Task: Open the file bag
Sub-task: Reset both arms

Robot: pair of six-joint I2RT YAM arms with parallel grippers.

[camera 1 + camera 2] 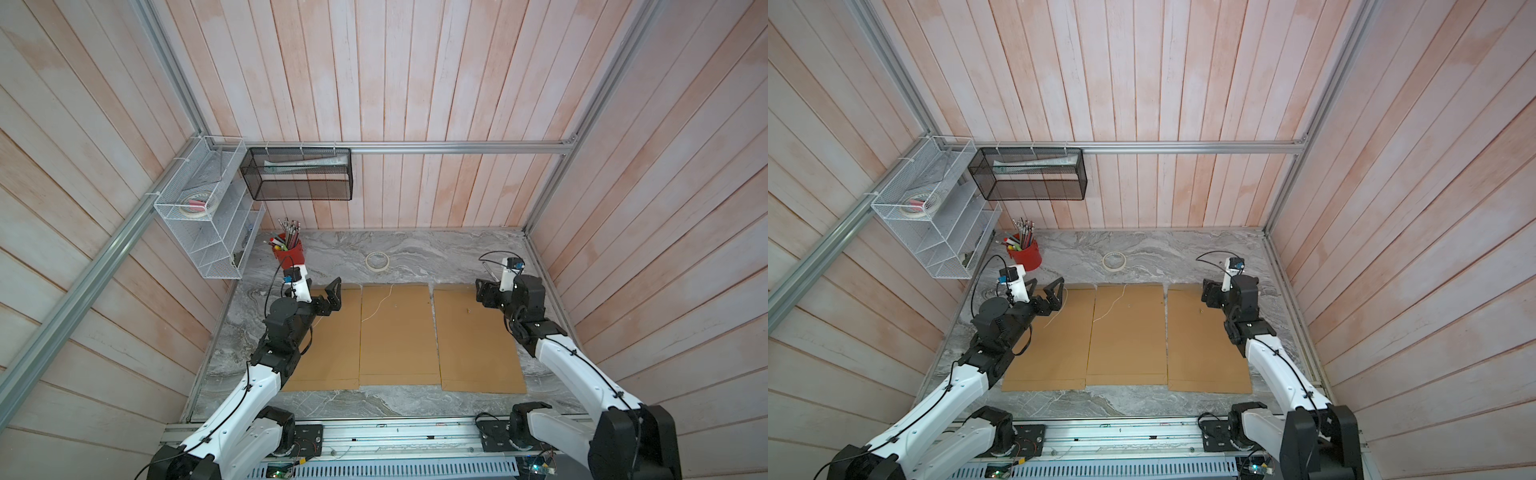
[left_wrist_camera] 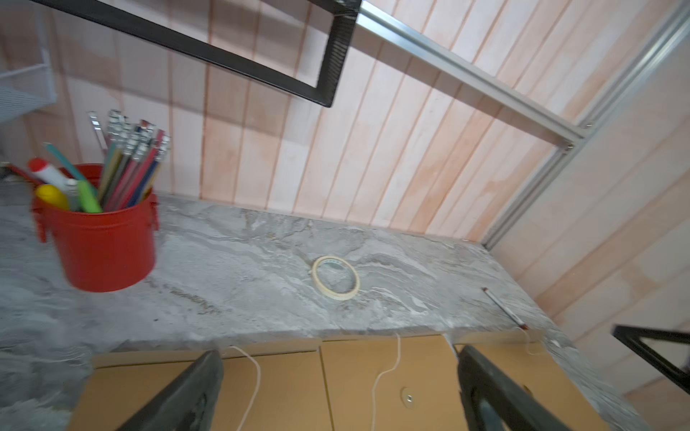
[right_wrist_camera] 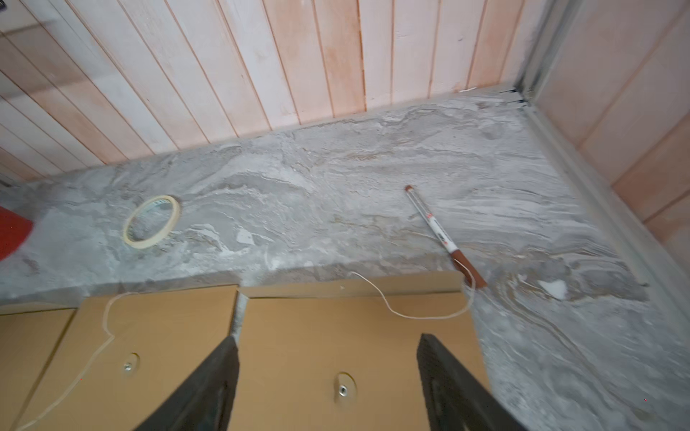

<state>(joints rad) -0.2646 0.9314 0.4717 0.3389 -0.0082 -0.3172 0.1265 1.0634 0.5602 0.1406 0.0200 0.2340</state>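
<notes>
Three kraft file bags lie flat, side by side, mid-tabletop (image 1: 440, 249): the left file bag (image 1: 332, 353), the middle file bag (image 1: 399, 332) and the right file bag (image 1: 473, 345), with their mouths toward 12 o'clock. The right bag's string (image 3: 410, 316) trails clear of its button (image 3: 342, 390), so the unwinding looks done. The flap (image 3: 351, 289) seems to be open already, and the arms are drawing back.

To lift a flap well, come in low and slip one finger under the flap's free edge. Pinch only that layer, then swing it back toward 12 o'clock. The other arm should press the bag's body down, since thin card is likely to slide on smooth stone. Keep the string out of the pinch, and mind the marker pen (image 3: 444, 235) just beside the bag's 1 o'clock corner. The right wrist view is fairly clear, and the flap looks already open.

The right pincer (image 1: 478, 292) hangs released and empty over the right bag's far edge, fingers aimed about 10 o'clock, with the forearm rising from 5 o'clock. The left pincer (image 1: 337, 294) is spread wide and also empty, over the left bag's far edge and aimed about 2 o'clock. The red pen cup (image 2: 100, 239) stands at its 11 o'clock.
</notes>
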